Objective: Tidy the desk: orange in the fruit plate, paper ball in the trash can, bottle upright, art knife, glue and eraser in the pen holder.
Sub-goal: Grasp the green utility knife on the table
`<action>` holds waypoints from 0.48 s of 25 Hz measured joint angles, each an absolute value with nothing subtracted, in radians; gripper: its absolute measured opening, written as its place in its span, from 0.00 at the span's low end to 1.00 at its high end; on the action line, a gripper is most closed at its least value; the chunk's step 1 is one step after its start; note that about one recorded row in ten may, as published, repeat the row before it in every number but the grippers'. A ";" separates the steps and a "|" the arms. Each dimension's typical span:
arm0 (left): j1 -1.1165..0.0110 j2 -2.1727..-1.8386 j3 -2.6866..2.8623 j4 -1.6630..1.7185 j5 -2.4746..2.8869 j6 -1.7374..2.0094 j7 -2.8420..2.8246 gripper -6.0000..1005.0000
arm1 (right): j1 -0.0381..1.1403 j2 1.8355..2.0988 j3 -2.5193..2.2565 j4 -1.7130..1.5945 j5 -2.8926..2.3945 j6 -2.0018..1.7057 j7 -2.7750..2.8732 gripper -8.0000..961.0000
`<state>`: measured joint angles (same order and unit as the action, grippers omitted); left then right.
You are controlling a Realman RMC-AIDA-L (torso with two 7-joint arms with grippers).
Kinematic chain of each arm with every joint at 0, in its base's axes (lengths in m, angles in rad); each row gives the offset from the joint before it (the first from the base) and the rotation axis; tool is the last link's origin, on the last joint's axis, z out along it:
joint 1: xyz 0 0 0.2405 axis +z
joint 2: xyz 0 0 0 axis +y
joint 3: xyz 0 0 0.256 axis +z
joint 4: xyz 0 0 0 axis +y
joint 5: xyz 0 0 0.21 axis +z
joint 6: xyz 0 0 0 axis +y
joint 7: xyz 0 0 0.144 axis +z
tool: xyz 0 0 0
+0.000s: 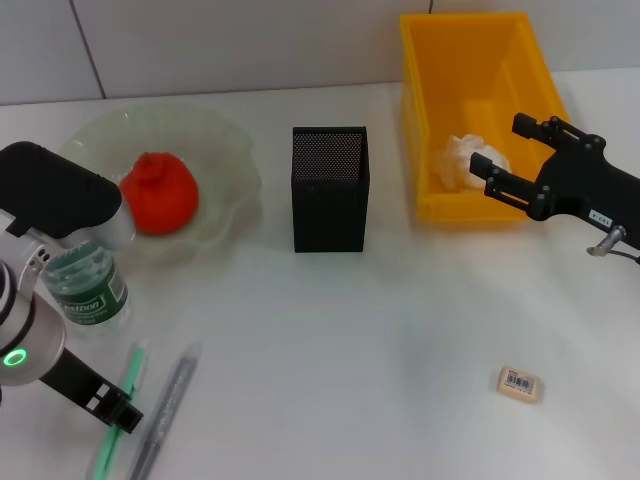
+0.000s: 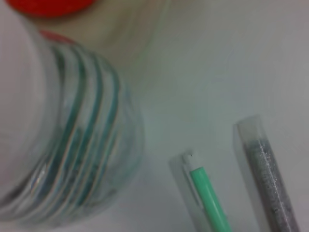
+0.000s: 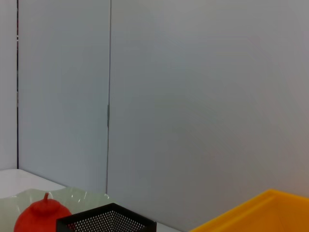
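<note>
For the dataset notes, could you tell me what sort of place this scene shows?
Probably a staged desk-tidying setup indoors: a plain white table against a panelled wall, with a black mesh pen holder, a yellow bin serving as trash can, and a glass fruit plate.

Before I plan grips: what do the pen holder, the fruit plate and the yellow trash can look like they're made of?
Pen holder: black metal mesh by the look, with fine matte perforations across its walls. Fruit plate: translucent pale green with a wavy, glossy rim, so glass or clear plastic; the views don't settle which. Trash can: probably moulded plastic, with smooth, uniformly yellow walls and a slight sheen.
</note>
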<state>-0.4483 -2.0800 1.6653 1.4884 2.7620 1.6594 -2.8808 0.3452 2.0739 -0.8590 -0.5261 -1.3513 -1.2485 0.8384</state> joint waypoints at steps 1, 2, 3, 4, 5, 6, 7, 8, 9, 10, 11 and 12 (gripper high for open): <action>-0.451 -2.080 1.666 1.486 2.758 1.660 -2.881 0.60 | 0.345 2.074 -0.859 -0.526 -1.351 -1.249 0.838 0.80; -0.454 -2.080 1.666 1.480 2.753 1.660 -2.881 0.60 | 0.345 2.074 -0.859 -0.526 -1.351 -1.248 0.838 0.80; -0.457 -2.080 1.666 1.473 2.748 1.660 -2.881 0.60 | 0.345 2.074 -0.859 -0.526 -1.351 -1.248 0.838 0.80; -0.461 -2.080 1.666 1.468 2.745 1.660 -2.881 0.60 | 0.345 2.074 -0.859 -0.526 -1.351 -1.247 0.838 0.80; -0.468 -2.080 1.666 1.450 2.740 1.660 -2.881 0.60 | 0.347 2.074 -0.859 -0.526 -1.351 -1.246 0.838 0.80; -0.468 -2.080 1.666 1.450 2.740 1.660 -2.881 0.60 | 0.347 2.074 -0.859 -0.526 -1.351 -1.246 0.838 0.80; -0.472 -2.080 1.666 1.443 2.740 1.660 -2.881 0.60 | 0.348 2.074 -0.859 -0.526 -1.351 -1.245 0.838 0.80; -0.474 -2.080 1.666 1.438 2.740 1.660 -2.881 0.60 | 0.349 2.074 -0.859 -0.526 -1.351 -1.245 0.838 0.80; -0.474 -2.080 1.666 1.437 2.739 1.659 -2.881 0.60 | 0.350 2.074 -0.859 -0.526 -1.351 -1.244 0.838 0.80; -0.476 -2.080 1.666 1.437 2.739 1.657 -2.881 0.60 | 0.351 2.074 -0.859 -0.526 -1.351 -1.241 0.838 0.80; -0.476 -2.080 1.666 1.437 2.739 1.657 -2.881 0.60 | 0.351 2.074 -0.859 -0.526 -1.351 -1.241 0.838 0.80; -0.477 -2.080 1.666 1.437 2.739 1.656 -2.881 0.60 | 0.352 2.074 -0.859 -0.526 -1.351 -1.240 0.838 0.80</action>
